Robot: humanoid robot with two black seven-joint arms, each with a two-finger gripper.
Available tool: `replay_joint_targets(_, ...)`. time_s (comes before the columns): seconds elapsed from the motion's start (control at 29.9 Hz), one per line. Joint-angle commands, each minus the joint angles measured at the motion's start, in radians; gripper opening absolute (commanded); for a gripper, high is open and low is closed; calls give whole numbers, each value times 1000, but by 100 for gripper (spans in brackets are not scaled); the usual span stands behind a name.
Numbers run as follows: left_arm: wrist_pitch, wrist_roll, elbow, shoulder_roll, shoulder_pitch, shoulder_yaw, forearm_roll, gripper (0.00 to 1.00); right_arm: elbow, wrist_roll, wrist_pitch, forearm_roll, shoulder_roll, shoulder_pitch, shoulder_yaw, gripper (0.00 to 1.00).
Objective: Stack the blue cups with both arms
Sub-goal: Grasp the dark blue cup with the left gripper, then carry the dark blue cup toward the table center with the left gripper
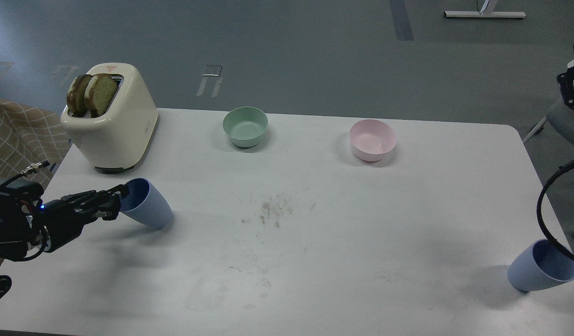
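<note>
Pick-up step: the left end effector [120, 199] is clenched on the rim of the tilted left blue cup [146, 204] near the bench's [314, 261] left edge. The right blue cup [541, 267] is upright at the right edge, its end effector unseen. Lifting is judged next.

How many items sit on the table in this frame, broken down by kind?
Blue cups: 2 (left cup, right cup)
Bowls: 2 (mint-green bowl, pink bowl)
Toaster: 1
Bread slices in the toaster: 2
Total: 7
</note>
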Motion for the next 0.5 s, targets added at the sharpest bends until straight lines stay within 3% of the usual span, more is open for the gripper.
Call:
replay_joint_targets(0.0, 0, -4, -14, 3, -9, 0, 5, 0, 0, 0, 0, 0, 0, -2, 0, 100)
replay_joint_targets(0.23, -7, -7, -71, 46, -103, 4, 14, 0, 2, 0, 0, 0, -5, -24, 24, 100)
replay_joint_targets(0.37, -21, -7, -97, 98, -250, 144, 82, 0, 2, 0, 0, 0, -10, -32, 60, 100)
replay_joint_targets(0.43, -21, -5, -97, 97, -404, 312, 141, 0, 0, 0, 0, 0, -11, -41, 75, 100)
replay_joint_targets(0.47, -21, -5, -97, 97, -405, 313, 142, 0, 0, 0, 0, 0, -11, -41, 75, 100)
